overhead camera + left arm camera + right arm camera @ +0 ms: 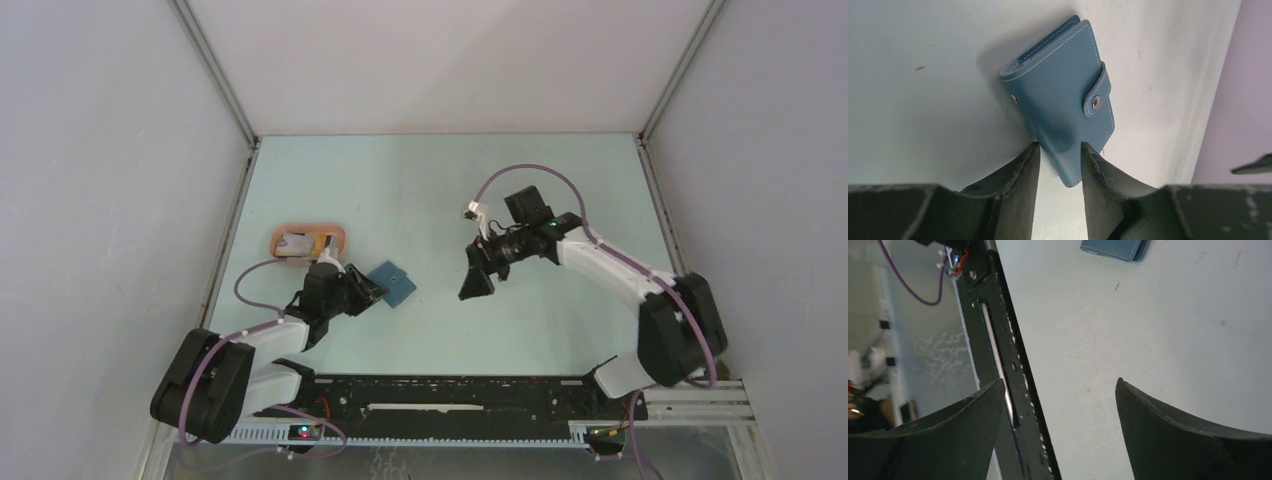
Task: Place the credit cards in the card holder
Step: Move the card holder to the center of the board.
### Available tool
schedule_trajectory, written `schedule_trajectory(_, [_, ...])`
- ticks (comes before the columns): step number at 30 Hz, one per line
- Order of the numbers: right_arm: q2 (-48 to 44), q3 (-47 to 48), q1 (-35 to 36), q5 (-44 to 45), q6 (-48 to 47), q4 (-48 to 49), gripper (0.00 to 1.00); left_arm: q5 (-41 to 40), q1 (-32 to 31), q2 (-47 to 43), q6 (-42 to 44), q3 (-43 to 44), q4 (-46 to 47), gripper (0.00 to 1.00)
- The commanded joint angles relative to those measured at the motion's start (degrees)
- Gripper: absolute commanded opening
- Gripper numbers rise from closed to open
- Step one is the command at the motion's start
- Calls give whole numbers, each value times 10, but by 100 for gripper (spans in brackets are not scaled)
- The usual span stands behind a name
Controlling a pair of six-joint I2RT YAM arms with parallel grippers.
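No card is stowed yet: the snapped-shut blue stitched card holder (1058,95) sits at the half-spread left gripper (1059,146), the right gripper (1059,381) gapes empty, and the pale plastic credit cards (297,243) seemingly lie in the salmon-pink oval tray (310,228).

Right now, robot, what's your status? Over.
Left gripper part open over a corner of the card holder. Right gripper wide open, empty. Holder snapped shut; credit cards in the pink tray. Nothing in the way.
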Motion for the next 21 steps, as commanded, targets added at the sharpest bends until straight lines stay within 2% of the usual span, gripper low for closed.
schedule_trajectory(1, [115,63,25,-16,139,85,83,-1,-10,40,-6,-35,32,42])
schedule_trajectory(4, [223,132,39,-4,176,91,74,5,-14,51,-15,-44,68,42])
schedule_trajectory(11, [357,245,81,64,209,83,72,5,-15,41,-16,-66,85,49])
schedule_trajectory(21, [453,327,111,117,219,55,67,14,-15,89,-16,-70,125,51])
